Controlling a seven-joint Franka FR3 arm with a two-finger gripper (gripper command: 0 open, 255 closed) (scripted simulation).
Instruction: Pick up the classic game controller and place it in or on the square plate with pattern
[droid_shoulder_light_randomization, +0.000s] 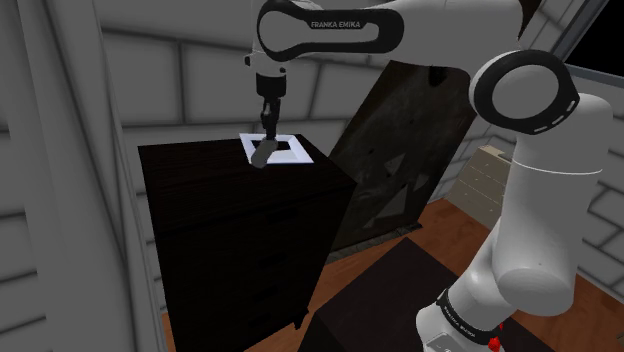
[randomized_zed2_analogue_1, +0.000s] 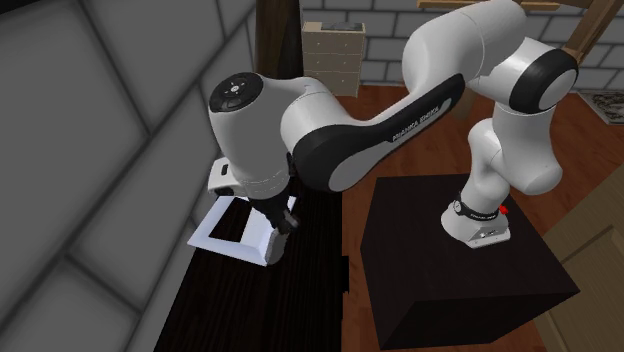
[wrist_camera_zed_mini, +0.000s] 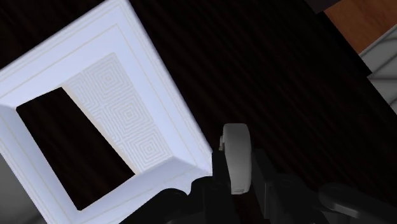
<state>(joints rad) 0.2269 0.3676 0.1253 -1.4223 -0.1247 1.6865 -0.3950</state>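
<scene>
Grey block walls (droid_shoulder_light_randomization: 70, 120) and a reddish wood floor (droid_shoulder_light_randomization: 440, 215) close in a dark dresser (droid_shoulder_light_randomization: 230, 230), whose black top is the work surface.

The game controller (wrist_camera_zed_mini: 236, 156), drawn plain pale grey, is clamped between the two black fingers of the gripper (wrist_camera_zed_mini: 237, 179), which are closed to its width and grip it on both sides. It stands on end, its rounded end pointing away from the hand. In the shoulder view it hangs straight below the gripper (droid_shoulder_light_randomization: 266, 128) as a grey slab (droid_shoulder_light_randomization: 262, 155).

Just beside the fingertips lies the white square plate (wrist_camera_zed_mini: 162, 95), with a raised stepped rim and a sunken floor of concentric squares. A black rectangle covers part of that floor. The nearest plate corner sits right next to the controller. The wrist view puts the controller over bare dresser top, so it seems to be at the rim or just outside it, not over the floor.

That is the likely risk. If the gripper opens here, the controller could land on the sloping rim and slide onto the dresser, or miss the plate altogether. Being held on end, it may also topple either way when it touches down. A shift further over the patterned floor and a low release would reduce both risks.

Further from the hand, a pale chest of drawers (randomized_zed2_analogue_1: 335, 50) stands by the wall.
</scene>
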